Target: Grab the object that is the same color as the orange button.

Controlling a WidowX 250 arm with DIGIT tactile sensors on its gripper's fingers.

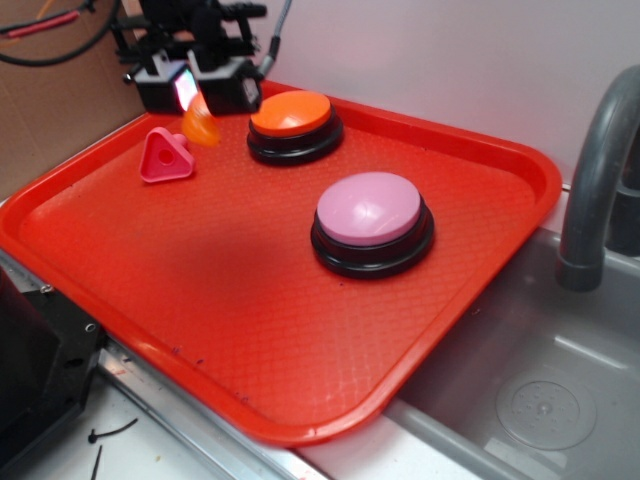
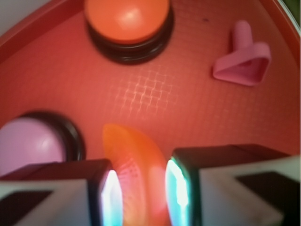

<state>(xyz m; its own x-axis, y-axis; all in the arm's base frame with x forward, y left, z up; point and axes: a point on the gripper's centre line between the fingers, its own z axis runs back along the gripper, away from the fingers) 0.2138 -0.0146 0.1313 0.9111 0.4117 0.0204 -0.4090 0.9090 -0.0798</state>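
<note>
The small glossy orange crescent (image 1: 201,126) hangs between my gripper's fingers, lifted above the red tray (image 1: 150,260) at its far left. In the wrist view the crescent (image 2: 136,160) sits between the two lit pads, which press its sides. My gripper (image 1: 196,92) is shut on it; it also shows in the wrist view (image 2: 140,195). The orange button (image 1: 291,122) with a black base stands just right of the gripper, and also shows in the wrist view (image 2: 128,26).
A pink triangular piece (image 1: 165,157) lies on the tray left of the gripper, also in the wrist view (image 2: 244,59). A pink-lilac button (image 1: 371,222) stands mid-tray. A grey sink (image 1: 540,390) and faucet (image 1: 598,170) are at the right.
</note>
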